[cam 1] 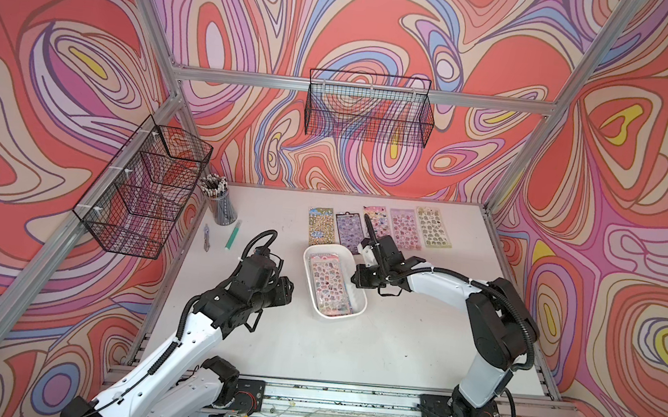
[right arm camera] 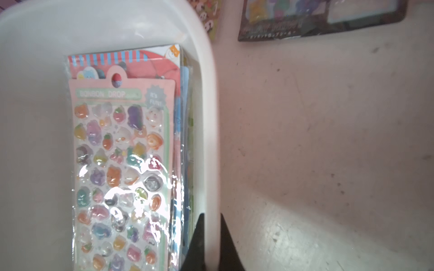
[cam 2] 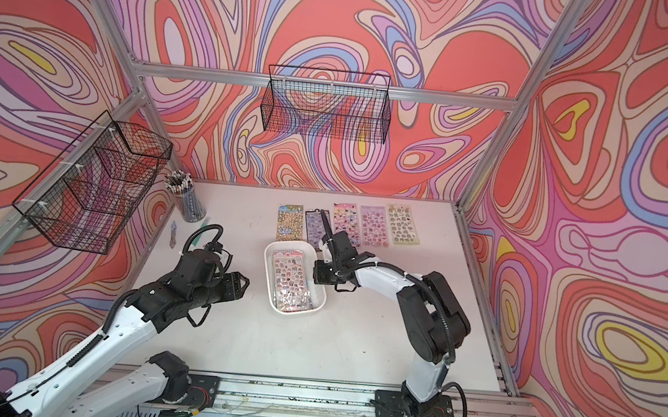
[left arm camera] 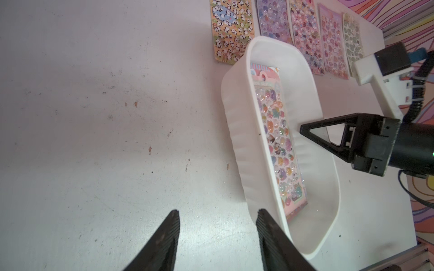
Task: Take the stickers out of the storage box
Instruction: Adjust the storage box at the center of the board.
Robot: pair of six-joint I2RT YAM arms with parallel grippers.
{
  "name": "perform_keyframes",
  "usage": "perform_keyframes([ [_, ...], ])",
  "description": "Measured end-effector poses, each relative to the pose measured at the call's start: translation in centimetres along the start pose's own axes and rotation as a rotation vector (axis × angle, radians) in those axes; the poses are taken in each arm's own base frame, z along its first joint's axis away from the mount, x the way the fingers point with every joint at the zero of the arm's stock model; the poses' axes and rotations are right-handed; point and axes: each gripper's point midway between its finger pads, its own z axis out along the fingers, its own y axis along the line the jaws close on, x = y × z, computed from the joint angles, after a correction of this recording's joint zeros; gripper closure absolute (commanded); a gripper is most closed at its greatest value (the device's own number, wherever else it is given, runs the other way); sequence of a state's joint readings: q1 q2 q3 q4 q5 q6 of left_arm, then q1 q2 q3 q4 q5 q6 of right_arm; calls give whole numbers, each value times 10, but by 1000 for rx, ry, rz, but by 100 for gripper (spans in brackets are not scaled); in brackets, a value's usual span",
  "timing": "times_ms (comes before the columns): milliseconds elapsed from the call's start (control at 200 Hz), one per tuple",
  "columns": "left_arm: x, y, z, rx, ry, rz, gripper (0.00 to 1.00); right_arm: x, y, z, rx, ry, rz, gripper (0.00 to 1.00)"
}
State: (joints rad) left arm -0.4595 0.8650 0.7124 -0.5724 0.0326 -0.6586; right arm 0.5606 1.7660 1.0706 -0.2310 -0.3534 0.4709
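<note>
stickers (cam 1: 329,284): the stack lies flat in the storage box (right arm camera: 209,117). The pink top sheet (right arm camera: 122,164) faces up, and more sheet edges show under it on the side towards your right jaws. No sheet is in either grip.
storage box: it sits on the table (cam 1: 310,353), and one long wall runs straight between your right jaws.
right gripper (right arm camera: 211,215): clamped on that wall, one finger inside and one outside over the table. The inside finger is just beside the stack's edge, but I can't tell if it touches. You're holding the box, not a sheet.
left gripper (left arm camera: 217,211): jaws apart with only table between them. The box's other long wall is just beside one finger, and the stack is beyond that wall.
laid-out sheets (cam 1: 403,228): five in a row on the table, past the box from both sets of jaws and clear of it.
step: my read is that your right braces the box so your left can pick. The task is partly done, with a stack left inside.
next move: bring your left jaws over the near wall and down onto the top sheet's edge. The sheets are flat and glossy, so expect a finger to slide or to lift two at once. Narrow the gap, work one finger under an edge, then lift clear of the rim. Leave the right clamp on so the box doesn't skid.
</note>
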Motion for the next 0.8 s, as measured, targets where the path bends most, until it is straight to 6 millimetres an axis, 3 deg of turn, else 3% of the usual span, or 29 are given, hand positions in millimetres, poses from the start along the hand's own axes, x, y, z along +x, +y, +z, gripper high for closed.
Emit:
perform_keyframes([
  [320,-6,-4,-7,18,-24,-1,47,-1,7,-10,-121,-45,56,100],
  [561,-11,-12,-12,36,-36,3,48,-14,-17,-40,101,-105,40,100],
  [656,-10,-23,-9,50,-17,28,48,-18,-26,-52,181,-128,28,99],
  [801,-3,-48,4,60,26,95,50,-9,-41,-58,263,-110,28,99],
])
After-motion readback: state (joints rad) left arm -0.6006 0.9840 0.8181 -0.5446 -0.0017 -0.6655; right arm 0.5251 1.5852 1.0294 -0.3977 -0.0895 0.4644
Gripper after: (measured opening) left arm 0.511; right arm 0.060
